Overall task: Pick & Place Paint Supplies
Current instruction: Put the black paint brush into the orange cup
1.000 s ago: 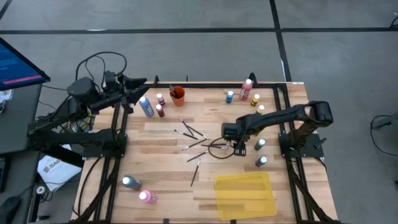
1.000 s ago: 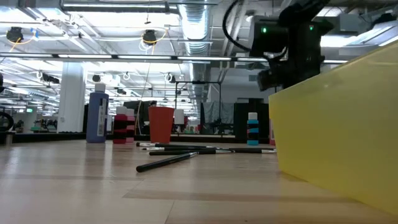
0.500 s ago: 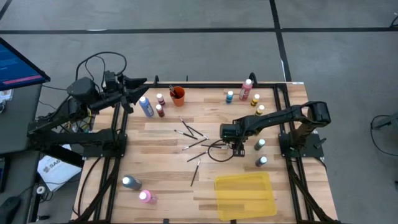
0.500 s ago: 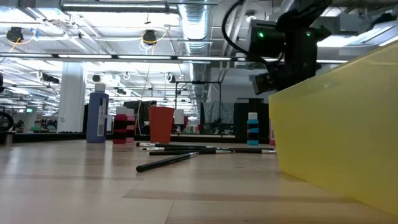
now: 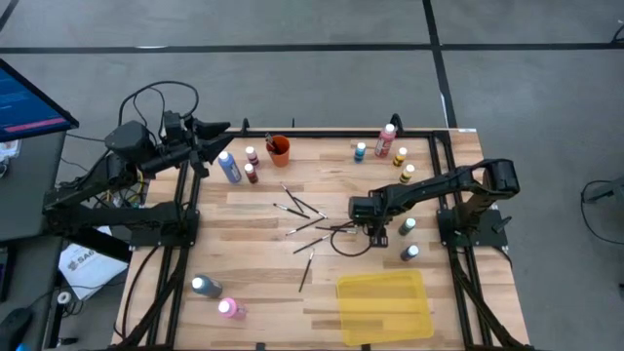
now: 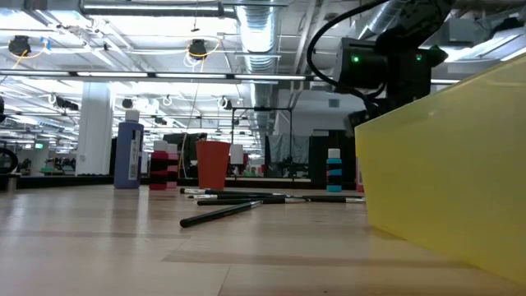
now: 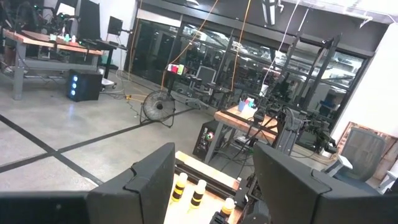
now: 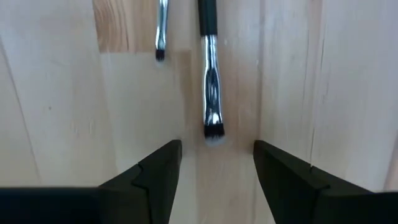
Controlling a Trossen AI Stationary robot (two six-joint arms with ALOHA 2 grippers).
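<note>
- The right gripper [image 8: 216, 163] hovered low at frame centre in the high view, jaws apart and empty, straddling the bristle tip of a paintbrush [image 8: 209, 74] on the table [image 5: 253, 219].
- The left gripper [image 7: 212, 180] waited at upper left, jaws apart, empty.
- Paint bottles [image 5: 402, 171] stood at upper right.

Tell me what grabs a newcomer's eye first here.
The right gripper hangs low over the scattered paintbrushes at the table's middle, its fingers open around one brush's bristle tip. The yellow tray lies flat at the near edge. The left gripper waits at the far left corner.
</note>
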